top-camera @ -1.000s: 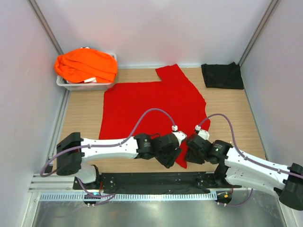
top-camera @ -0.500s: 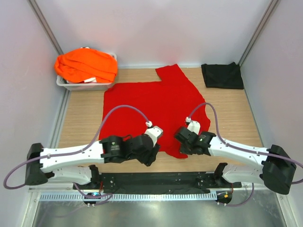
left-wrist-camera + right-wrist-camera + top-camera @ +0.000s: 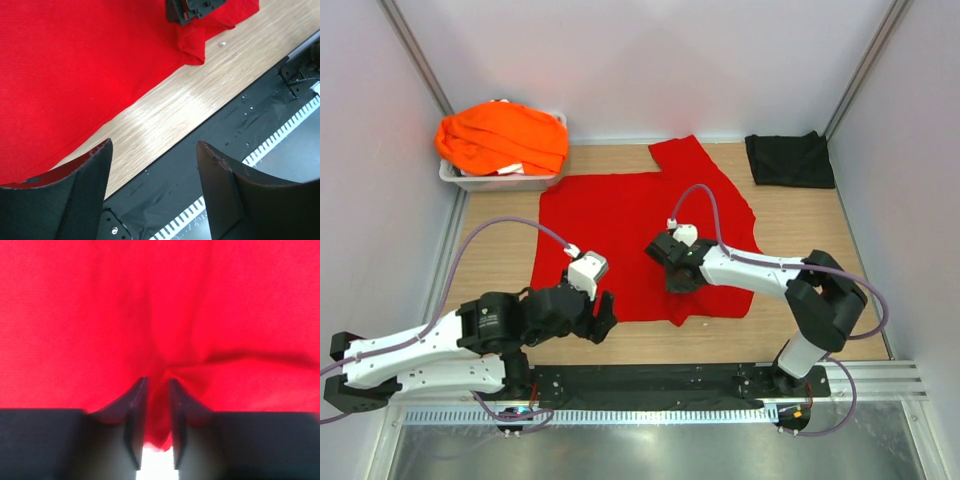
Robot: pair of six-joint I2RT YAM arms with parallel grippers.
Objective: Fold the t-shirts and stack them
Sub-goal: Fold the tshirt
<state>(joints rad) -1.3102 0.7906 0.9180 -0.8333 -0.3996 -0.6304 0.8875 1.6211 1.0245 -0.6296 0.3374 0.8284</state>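
My right gripper (image 3: 678, 278) is low over the red shirt (image 3: 620, 230), holding nothing, and my left gripper (image 3: 604, 320) is hanging with its fingers apart.

A raised fold of the red shirt is lying below my parted right fingers (image 3: 132, 405). The shirt is lying spread across the middle of the table (image 3: 810, 260). My left fingers (image 3: 75, 190) are hovering just beside its near edge, over bare wood, gripping nothing. The black shirt (image 3: 788, 158) is lying at the far right, and the orange shirts (image 3: 500, 135) are sitting heaped in the grey tray (image 3: 498, 183) at the far left.
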